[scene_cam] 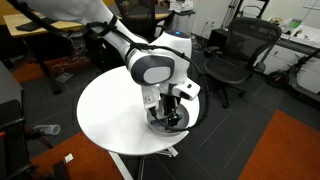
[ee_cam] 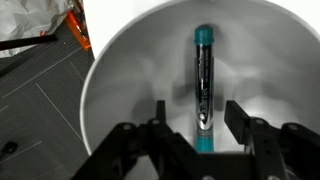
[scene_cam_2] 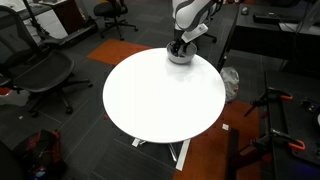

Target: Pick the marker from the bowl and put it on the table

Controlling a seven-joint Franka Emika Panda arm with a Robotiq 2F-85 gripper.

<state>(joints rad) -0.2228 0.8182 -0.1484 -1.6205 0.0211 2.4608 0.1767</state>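
Observation:
The teal-blue marker [ee_cam: 203,85] lies lengthwise inside the grey-silver bowl [ee_cam: 120,90], filling the wrist view. My gripper [ee_cam: 200,115] is open and reaches down into the bowl, one finger on each side of the marker, with gaps between the fingers and the pen. In both exterior views the gripper [scene_cam: 170,113] [scene_cam_2: 178,48] is lowered into the bowl [scene_cam: 166,122] [scene_cam_2: 180,57], which sits near the edge of the round white table [scene_cam: 110,110] [scene_cam_2: 160,95]. The marker is hidden by the gripper in exterior view 2.
Black office chairs [scene_cam: 235,55] [scene_cam_2: 40,70] stand around the table. A wooden desk [scene_cam: 60,25] is behind the arm. A white bag [ee_cam: 30,20] lies on the dark floor beside the table. An orange carpet patch [scene_cam: 285,150] is nearby.

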